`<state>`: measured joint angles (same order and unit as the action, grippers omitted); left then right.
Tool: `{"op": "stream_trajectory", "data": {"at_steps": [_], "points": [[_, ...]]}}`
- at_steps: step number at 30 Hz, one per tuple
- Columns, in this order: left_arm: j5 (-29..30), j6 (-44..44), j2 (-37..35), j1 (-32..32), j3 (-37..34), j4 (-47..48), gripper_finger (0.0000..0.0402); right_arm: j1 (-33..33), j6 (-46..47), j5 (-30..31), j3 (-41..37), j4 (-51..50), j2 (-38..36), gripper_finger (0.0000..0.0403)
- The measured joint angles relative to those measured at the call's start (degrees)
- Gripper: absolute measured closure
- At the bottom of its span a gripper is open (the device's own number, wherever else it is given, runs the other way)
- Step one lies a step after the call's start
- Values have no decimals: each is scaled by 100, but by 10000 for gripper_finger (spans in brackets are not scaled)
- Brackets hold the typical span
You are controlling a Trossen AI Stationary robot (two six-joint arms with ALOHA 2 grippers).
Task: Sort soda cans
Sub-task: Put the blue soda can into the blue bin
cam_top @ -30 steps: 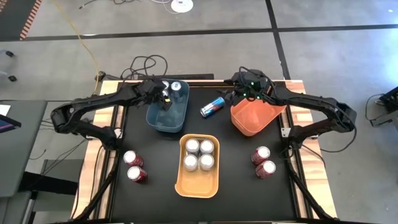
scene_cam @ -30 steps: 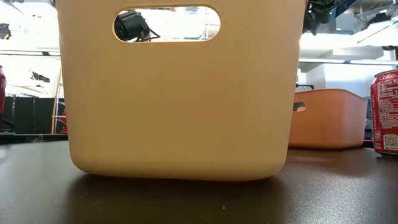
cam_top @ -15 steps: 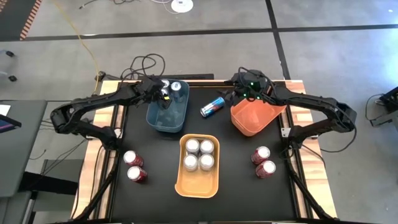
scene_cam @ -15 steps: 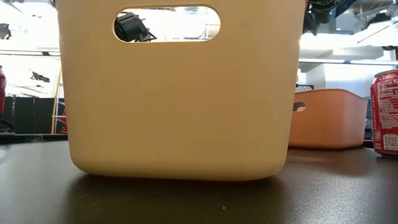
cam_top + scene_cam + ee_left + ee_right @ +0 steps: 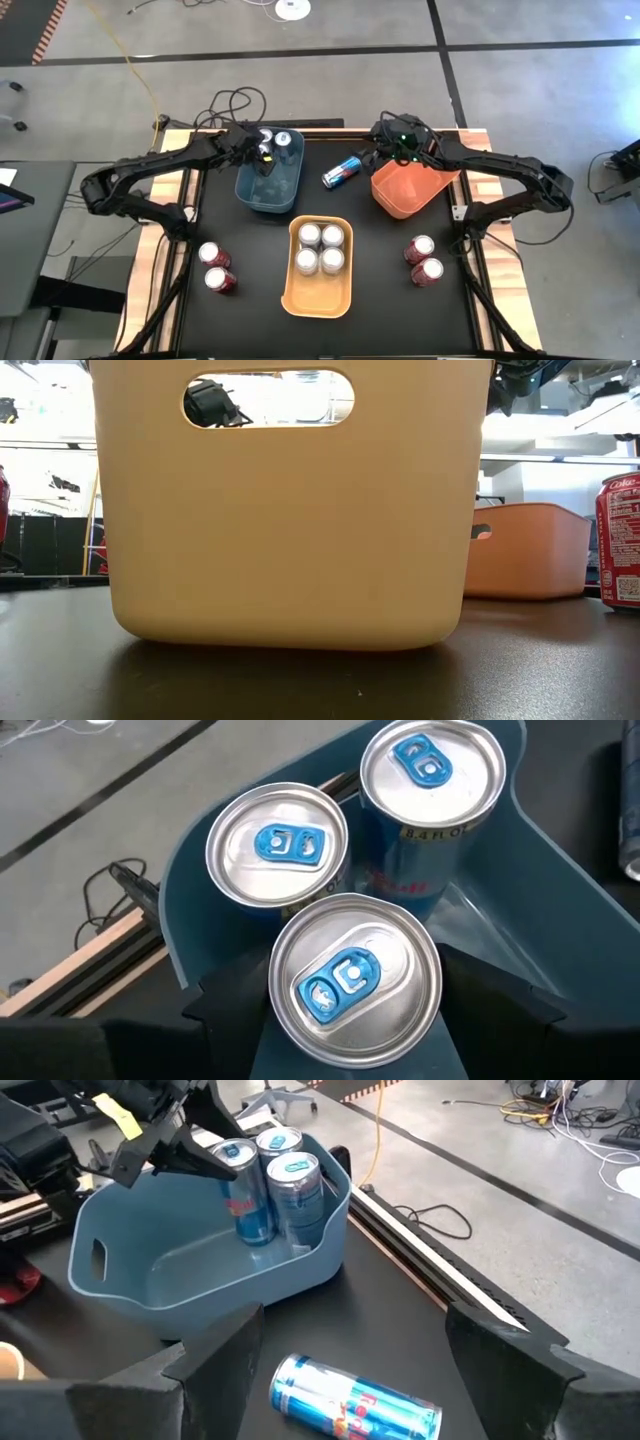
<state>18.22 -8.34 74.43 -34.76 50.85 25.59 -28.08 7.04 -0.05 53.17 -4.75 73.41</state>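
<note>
Soda cans from above: four silver ones fill the yellow-orange bin, red pairs stand at both worktop sides, and a blue can lies between teal bin and orange bin. Left wrist view: left claw grips a blue can beside two others in the teal bin. Right wrist view: right claw is open above the lying can.

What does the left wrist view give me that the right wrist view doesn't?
Only the left wrist view: a close-up of the left claw around a third silver-topped dark blue can, seen from above.
Only the right wrist view: a clear view of a dark blue can lying on its side on the black table, beside the bin.
Both: the teal plastic bin holding upright blue cans.
</note>
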Motion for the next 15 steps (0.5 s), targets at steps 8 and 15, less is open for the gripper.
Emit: {"op": "stream_trajectory", "data": {"at_steps": [8,15], "points": [[-39,239,-296,47,-20,150,143,62,68,0,0,-53,0,70],[19,422,-979,68,221,345,143,70,108,0,0,-102,0,70]]}}
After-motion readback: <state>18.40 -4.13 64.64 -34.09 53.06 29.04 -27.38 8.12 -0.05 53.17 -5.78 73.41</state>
